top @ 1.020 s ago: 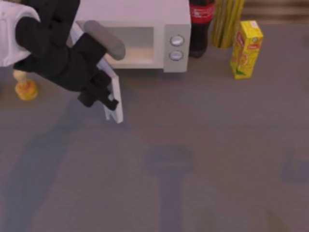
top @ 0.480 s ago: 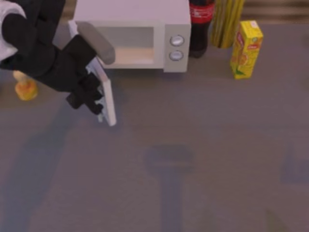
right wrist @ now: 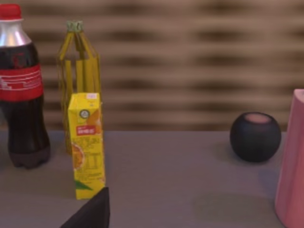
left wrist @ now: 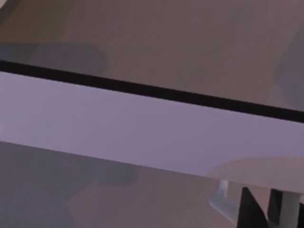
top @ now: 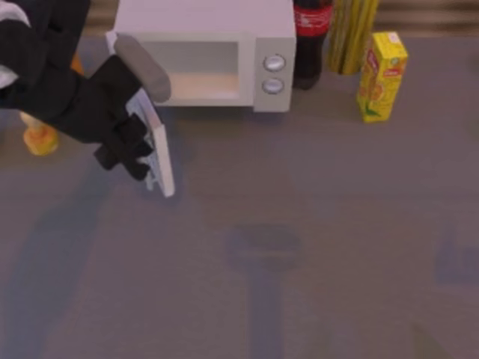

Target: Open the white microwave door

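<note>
At the far left of the top view, a small yellow object [top: 39,137] stands on the desk [top: 314,284], partly hidden by the left arm. That arm reaches in from the upper left corner, and its left tool [top: 142,166] sits at the outer edge of the white microwave door [top: 161,153]. The fingers lie against the door's edge, but whether they are clamped on it cannot be made out. The door is swung wide open, standing nearly edge-on to the camera and pointing down the frame from its hinge at the microwave's left front corner. In the left wrist view the door's pale panel [left wrist: 142,128] fills a broad band across the middle of the frame.

The microwave [top: 206,26] stands in the upper middle of the top view, its cavity open to sight, with two silver knobs [top: 274,73] on its right panel. Just to the right of it stands a cola bottle [top: 312,34] with a red label, then a tall yellow bottle [top: 353,30], then a yellow juice carton [top: 382,75].

The right wrist view shows the same three containers, plus a dark round object [right wrist: 255,137] and a pink object [right wrist: 290,161] at the right edge. The right tool itself shows only as a dark tip at the bottom of that view.
</note>
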